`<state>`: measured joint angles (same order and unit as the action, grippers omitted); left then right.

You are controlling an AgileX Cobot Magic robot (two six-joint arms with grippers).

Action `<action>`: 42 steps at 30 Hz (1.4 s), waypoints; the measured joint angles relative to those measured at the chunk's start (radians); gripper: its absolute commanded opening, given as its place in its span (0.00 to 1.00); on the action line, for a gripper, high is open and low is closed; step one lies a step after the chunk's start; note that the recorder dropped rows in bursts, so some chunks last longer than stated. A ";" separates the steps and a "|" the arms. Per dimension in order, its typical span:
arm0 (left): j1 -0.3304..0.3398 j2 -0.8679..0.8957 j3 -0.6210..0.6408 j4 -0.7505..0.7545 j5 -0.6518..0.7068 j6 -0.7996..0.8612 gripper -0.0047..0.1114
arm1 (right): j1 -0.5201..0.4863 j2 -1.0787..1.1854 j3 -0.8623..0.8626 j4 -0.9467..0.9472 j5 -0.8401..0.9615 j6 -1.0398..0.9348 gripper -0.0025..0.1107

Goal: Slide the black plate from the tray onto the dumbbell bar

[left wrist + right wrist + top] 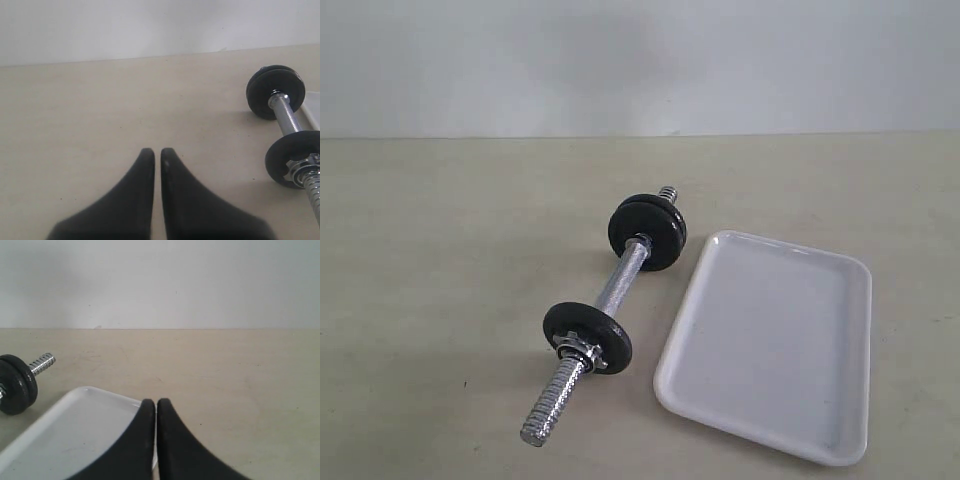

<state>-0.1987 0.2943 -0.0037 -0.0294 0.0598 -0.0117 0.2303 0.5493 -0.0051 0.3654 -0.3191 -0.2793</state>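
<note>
The white tray (770,340) lies right of the dumbbell bar (620,280) and holds nothing; no loose black plate shows anywhere. Two black discs (648,232) sit pressed together on the bar's far end, and I cannot tell which of them is the black plate. On the near end a single black disc (588,335) is backed by a chrome star nut (578,350). Neither arm appears in the exterior view. My left gripper (157,152) is shut and empty over bare table, left of the bar (287,117). My right gripper (156,403) is shut and empty raised well clear of the tray (75,430).
A beige tabletop (440,260) runs back to a plain white wall (640,60). The bar's threaded near end (548,405) points toward the front edge. The tray's near rim (760,440) lies close to the front of the view.
</note>
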 measured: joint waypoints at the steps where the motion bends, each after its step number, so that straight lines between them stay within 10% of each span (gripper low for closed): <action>1: 0.000 0.000 0.000 0.000 0.000 0.000 0.08 | 0.000 0.000 0.000 0.000 0.000 0.010 0.02; 20: 0.000 0.000 0.000 0.000 0.000 0.000 0.08 | -0.006 -0.021 0.000 0.000 0.005 0.038 0.02; 31: 0.000 0.000 0.000 0.000 0.000 0.002 0.08 | -0.219 -0.348 0.000 0.063 0.012 -0.026 0.02; 42: 0.000 -0.001 0.000 0.000 0.000 0.002 0.08 | -0.288 -0.541 0.005 0.092 0.434 -0.213 0.02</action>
<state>-0.1987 0.2936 -0.0037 -0.0294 0.0598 -0.0100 -0.0578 0.0086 0.0002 0.4578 0.1151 -0.4919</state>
